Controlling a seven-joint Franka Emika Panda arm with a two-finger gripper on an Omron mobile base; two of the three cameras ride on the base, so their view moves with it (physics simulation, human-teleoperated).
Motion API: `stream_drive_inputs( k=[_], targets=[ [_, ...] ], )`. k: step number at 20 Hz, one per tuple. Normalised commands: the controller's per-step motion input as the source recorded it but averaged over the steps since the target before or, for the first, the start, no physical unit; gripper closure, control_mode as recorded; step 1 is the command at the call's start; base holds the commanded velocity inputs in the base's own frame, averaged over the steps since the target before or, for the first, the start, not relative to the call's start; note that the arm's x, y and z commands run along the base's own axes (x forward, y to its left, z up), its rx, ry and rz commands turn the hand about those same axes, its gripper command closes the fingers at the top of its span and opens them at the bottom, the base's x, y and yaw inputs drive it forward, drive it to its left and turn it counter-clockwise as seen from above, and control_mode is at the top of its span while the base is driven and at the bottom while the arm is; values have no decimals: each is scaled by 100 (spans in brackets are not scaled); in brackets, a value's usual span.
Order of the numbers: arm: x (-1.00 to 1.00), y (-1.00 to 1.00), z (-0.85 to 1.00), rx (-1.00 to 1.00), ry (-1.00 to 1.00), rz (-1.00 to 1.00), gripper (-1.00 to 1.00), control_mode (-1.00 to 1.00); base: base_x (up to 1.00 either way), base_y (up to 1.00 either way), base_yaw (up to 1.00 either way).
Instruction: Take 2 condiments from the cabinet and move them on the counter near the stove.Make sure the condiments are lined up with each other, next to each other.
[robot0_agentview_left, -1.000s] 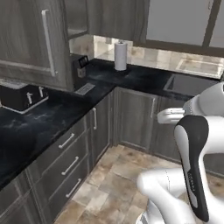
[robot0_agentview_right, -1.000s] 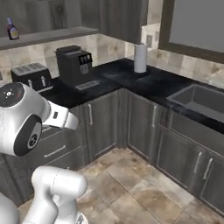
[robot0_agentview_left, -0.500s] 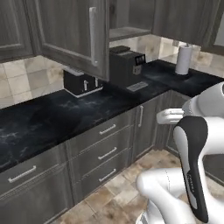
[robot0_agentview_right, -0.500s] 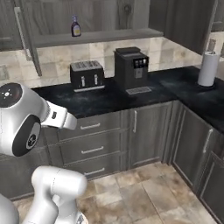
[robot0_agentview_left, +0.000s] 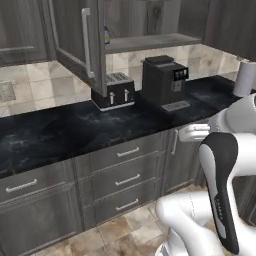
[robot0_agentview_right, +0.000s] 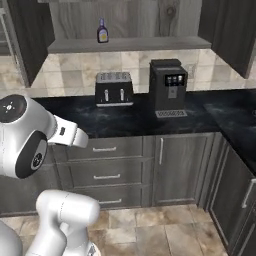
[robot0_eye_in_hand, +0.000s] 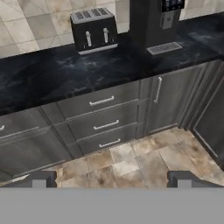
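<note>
Black counter (robot0_agentview_right: 130, 120), open cabinet (robot0_agentview_left: 75, 45) – 1 brown bottle (robot0_agentview_right: 102, 31) shelved, jaws spread

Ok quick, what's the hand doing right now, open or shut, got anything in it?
Hand: open, fingers spread wide, holding nothing, looking down at the drawers under the counter.

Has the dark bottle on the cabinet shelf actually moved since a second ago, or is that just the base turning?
No. The dark bottle stands on the shelf above the toaster as before; the whole picture shifted, so the camera moved.
</note>
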Motion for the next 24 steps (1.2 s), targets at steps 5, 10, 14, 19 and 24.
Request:
stream_drive_inputs(
  k=[5, 10, 14, 19, 24],
  targets=[
    [0, 0, 0, 0, 0, 0, -100, 100, 0, -60, 28],
    [0, 0, 0, 0, 0, 0, -100, 100, 2, -8, 26],
    [0, 0, 0, 0, 0, 0, -100, 100, 39, 0, 36],
    [0, 0, 0, 0, 0, 0, -100, 100, 19, -2, 36],
    [0, 0, 0, 0, 0, 0, -100, 100, 2, -24, 16]
  ],
)
